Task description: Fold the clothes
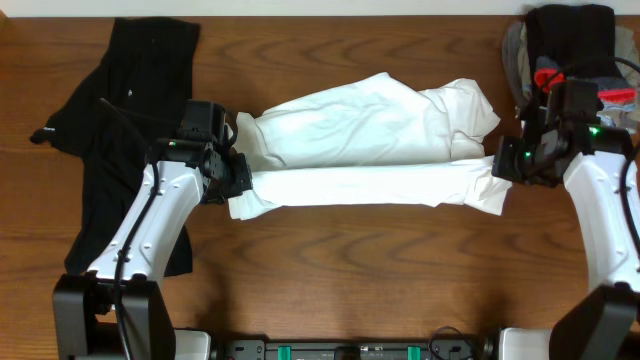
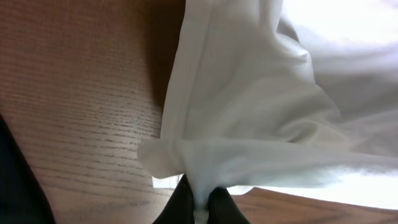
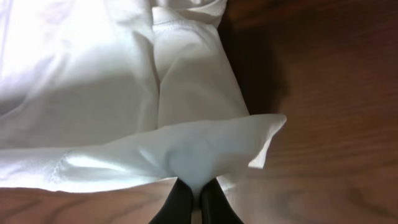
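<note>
At opposite ends, left tool, right tool pinch T-shirt edge.

One white T-shirt and one black garment are counted on one wooden desk. One heap of mixed clothes is also counted; black, grey and red pieces are seen in it but cannot be numbered surely. Two arms are counted, the left arm and the right arm, and two hands, the left hand and the right hand.
</note>
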`<state>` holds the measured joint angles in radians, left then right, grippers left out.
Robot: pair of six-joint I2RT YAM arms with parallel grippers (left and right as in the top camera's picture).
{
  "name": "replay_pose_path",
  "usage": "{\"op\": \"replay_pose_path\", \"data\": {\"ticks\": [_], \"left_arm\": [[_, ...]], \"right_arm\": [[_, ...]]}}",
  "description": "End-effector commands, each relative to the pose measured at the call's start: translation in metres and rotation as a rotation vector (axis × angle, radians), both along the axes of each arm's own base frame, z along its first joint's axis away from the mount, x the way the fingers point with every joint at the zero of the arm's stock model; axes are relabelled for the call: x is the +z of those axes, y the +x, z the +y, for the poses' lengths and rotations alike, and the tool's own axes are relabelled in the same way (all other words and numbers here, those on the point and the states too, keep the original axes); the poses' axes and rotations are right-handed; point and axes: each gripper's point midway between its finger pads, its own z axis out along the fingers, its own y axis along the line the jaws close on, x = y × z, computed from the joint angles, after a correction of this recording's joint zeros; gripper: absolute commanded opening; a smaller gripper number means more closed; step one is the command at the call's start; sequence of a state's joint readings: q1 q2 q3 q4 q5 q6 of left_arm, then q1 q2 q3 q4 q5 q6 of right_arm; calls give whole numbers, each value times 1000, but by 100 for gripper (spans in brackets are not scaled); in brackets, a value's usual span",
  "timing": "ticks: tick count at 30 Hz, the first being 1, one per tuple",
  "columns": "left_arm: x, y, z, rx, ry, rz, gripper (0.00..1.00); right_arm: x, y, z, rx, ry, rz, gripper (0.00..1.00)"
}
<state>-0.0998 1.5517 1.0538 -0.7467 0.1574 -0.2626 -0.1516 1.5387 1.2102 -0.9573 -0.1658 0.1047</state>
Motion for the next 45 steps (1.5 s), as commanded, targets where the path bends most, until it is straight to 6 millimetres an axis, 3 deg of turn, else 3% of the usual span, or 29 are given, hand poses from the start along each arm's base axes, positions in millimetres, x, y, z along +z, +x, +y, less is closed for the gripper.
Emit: {"op": "replay_pose_path", "data": {"ticks": [1, 8, 11, 12, 14, 15, 18, 23, 28, 31, 34, 38, 45], "left_arm": [[-7, 1, 5, 16, 17, 19, 6], [-19, -1, 5, 16, 21, 58, 6], [-23, -2, 5, 16, 21, 72, 31], [-24, -2, 5, 16, 22, 75, 46], [-24, -3, 6, 16, 22, 79, 63], [-24, -3, 6, 16, 22, 79, 70], [-22, 0, 6, 4, 24, 69, 77], [6, 28, 4, -42, 28, -26, 80], [55, 76, 0, -126, 46, -189, 80], [71, 104, -3, -167, 60, -234, 81], [63, 130, -3, -196, 72, -207, 81], [37, 155, 6, -175, 73, -161, 80], [-9, 161, 22, -146, 72, -76, 78]], "right_arm": [[-15, 5, 9, 41, 8, 30, 1], [-46, 12, 18, 69, 19, 94, 1], [-55, 14, 20, 74, 33, 111, 11], [-57, 14, 20, 74, 33, 114, 20], [-57, 15, 20, 74, 33, 110, 34], [-55, 17, 20, 74, 31, 103, 38], [-46, 24, 19, 74, 28, 77, 43], [-10, 45, 21, 121, 25, -1, 55], [38, 70, 33, 224, 6, -114, 64], [61, 81, 44, 283, -14, -179, 65], [76, 88, 58, 320, -20, -222, 66], [76, 86, 69, 345, -16, -220, 66], [74, 82, 70, 348, -13, -200, 64]]}}
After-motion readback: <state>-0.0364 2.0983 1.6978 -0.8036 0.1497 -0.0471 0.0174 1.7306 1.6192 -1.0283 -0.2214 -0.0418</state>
